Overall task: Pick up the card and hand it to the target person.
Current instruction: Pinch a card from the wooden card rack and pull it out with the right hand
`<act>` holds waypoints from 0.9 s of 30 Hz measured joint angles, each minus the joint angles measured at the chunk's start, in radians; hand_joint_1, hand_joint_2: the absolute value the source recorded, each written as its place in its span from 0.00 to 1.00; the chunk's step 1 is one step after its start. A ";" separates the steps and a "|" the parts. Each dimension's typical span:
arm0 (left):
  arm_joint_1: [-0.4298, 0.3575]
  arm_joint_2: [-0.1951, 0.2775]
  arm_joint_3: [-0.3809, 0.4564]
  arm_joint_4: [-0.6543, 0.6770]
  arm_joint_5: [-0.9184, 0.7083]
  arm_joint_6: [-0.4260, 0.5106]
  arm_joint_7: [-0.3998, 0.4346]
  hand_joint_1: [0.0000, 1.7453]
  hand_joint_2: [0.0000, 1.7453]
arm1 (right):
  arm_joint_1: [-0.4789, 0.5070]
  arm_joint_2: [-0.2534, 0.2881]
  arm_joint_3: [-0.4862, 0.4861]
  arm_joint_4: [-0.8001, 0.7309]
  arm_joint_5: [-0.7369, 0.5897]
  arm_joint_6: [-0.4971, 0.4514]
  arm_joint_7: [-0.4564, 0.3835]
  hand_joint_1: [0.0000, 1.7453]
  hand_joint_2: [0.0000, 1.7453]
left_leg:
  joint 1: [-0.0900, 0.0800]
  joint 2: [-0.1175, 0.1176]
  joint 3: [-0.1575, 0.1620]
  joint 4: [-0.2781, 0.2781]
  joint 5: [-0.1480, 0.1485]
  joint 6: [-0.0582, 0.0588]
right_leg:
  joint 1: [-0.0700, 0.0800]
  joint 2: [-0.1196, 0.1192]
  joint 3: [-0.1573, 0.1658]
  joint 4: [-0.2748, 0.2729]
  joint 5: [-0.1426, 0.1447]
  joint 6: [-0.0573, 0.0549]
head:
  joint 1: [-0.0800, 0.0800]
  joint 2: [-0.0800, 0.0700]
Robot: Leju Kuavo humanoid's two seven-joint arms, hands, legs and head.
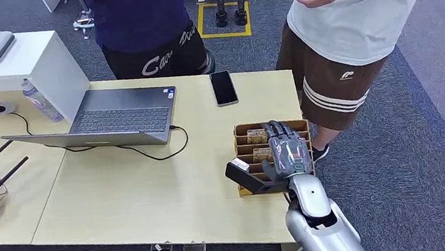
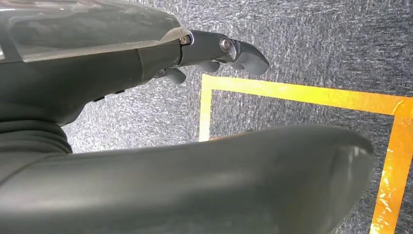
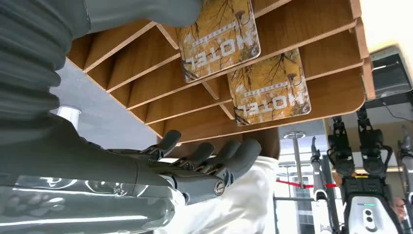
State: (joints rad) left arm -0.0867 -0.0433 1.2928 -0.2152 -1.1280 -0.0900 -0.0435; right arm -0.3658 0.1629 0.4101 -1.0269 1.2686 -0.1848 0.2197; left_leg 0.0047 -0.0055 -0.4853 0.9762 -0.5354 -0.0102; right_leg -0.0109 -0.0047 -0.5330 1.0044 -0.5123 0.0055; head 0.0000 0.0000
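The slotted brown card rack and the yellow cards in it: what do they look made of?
The slotted brown card rack looks like thin wood or fibreboard: matt brown faces with grain-like streaks and plain cut edges. The yellow "MOTEL" cards look like glossy plastic or coated card, with printed artwork and rounded corners; which one cannot be told.

Bare bench [image 1: 151, 192] lies between the laptop [image 1: 119, 116] and the wooden card rack [image 1: 242, 137] at the bench's right edge. A phone [image 1: 223, 87] lies behind the rack; a person in white [image 1: 347, 14] stands just past that corner.
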 joint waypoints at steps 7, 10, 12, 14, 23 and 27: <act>0.000 0.000 0.000 0.000 0.000 0.004 0.000 0.00 0.00 | 0.000 0.000 0.000 0.000 -0.004 0.006 -0.001 0.26 1.00 | 0.000 0.000 0.000 0.000 0.000 0.000 | 0.000 0.000 0.000 0.000 0.000 0.000 | 0.000 0.000; 0.000 0.000 0.000 0.000 0.004 0.005 0.000 0.00 0.00 | 0.000 0.000 0.000 0.001 -0.012 0.008 -0.006 0.27 1.00 | 0.000 0.000 0.000 0.000 0.000 0.000 | 0.000 0.000 0.000 0.000 0.000 0.000 | 0.000 0.000; 0.000 0.000 0.000 0.000 0.008 0.005 0.001 0.00 0.00 | -0.001 0.000 0.000 0.003 -0.017 0.008 -0.011 0.27 1.00 | 0.000 0.000 0.000 0.000 0.000 0.000 | 0.000 0.000 0.000 0.000 0.000 0.000 | 0.000 0.000; 0.000 0.000 0.001 0.000 0.010 0.005 0.003 0.00 0.00 | -0.001 0.001 0.000 0.006 -0.022 0.008 -0.015 0.27 1.00 | 0.000 0.000 0.000 0.000 0.000 0.000 | 0.000 0.000 0.000 0.000 0.000 0.000 | 0.000 0.000; 0.000 0.000 0.002 0.000 0.011 0.007 0.005 0.00 0.00 | -0.002 0.003 0.002 0.009 -0.034 0.007 -0.018 0.58 1.00 | 0.000 0.000 0.000 0.000 0.000 0.000 | 0.000 0.000 0.000 0.000 0.000 0.000 | 0.000 0.000; 0.000 0.000 0.002 0.000 0.011 0.007 0.005 0.00 0.00 | -0.002 0.004 0.002 0.010 -0.034 0.007 -0.018 0.66 1.00 | 0.000 0.000 0.000 0.000 0.000 0.000 | 0.000 0.000 0.000 0.000 0.000 0.000 | 0.000 0.000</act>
State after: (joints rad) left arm -0.0866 -0.0435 1.2943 -0.2152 -1.1166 -0.0831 -0.0381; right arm -0.3681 0.1673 0.4124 -1.0174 1.2345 -0.1774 0.2014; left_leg 0.0047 -0.0055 -0.4855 0.9761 -0.5353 -0.0102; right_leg -0.0109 -0.0047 -0.5329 1.0044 -0.5123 0.0053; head -0.0001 0.0000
